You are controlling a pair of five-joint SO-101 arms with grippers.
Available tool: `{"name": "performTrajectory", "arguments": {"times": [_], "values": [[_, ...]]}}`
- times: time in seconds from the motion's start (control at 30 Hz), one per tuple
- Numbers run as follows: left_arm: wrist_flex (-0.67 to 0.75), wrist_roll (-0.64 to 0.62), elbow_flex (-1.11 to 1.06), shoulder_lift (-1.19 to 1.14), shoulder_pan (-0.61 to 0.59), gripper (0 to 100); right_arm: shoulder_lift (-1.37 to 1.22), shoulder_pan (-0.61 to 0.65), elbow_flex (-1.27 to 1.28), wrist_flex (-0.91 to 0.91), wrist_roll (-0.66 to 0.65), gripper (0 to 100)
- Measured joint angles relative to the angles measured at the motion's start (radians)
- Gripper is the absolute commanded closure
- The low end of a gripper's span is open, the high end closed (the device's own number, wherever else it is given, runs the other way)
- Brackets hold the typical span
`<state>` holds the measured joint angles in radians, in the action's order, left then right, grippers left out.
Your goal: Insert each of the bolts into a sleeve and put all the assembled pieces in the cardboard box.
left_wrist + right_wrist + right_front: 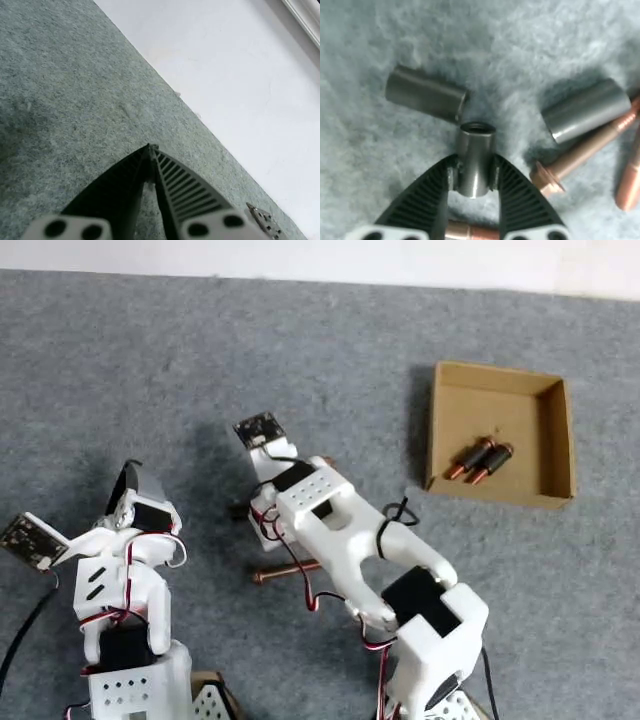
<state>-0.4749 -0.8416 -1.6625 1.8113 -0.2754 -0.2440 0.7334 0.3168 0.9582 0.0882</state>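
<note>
We see a grey felt table [150, 370] beneath both arms. The right arm [350, 540] stretches across its middle, and the left arm [125, 585] stands folded at the near left corner. The cardboard box [556, 440] sits well off to the right of the right arm, with two assembled pieces [480, 460] lying side by side on its floor.

The right gripper [475, 172] is clamped on a held sleeve [475, 150], whose open end sticks out past the fingertips. The left gripper [151, 150] is clenched on nothing, its tips meeting above bare table.

We find a second sleeve [426, 93] lying just beyond the held one, almost touching its end. A third sleeve [585, 110] lies near, with a copper bolt [580, 152] right against it and another bolt [631, 182] just beside that. From above, we see a loose bolt [285, 573] on the table beside the right arm.
</note>
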Motion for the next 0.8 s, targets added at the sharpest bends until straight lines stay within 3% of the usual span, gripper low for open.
{"name": "performTrajectory", "arguments": {"times": [0.3,0.67,0.8], "values": [[0.000,0.000,0.000,0.000,0.000,99,0.247,-0.031,0.100,0.014,-0.038,99.4],[0.000,0.000,0.000,0.000,0.008,99,0.760,-0.157,0.473,-0.190,-0.098,99.4],[0.000,0.000,0.000,0.000,0.008,99,0.951,-0.216,0.605,-0.258,-0.180,99.4]]}}
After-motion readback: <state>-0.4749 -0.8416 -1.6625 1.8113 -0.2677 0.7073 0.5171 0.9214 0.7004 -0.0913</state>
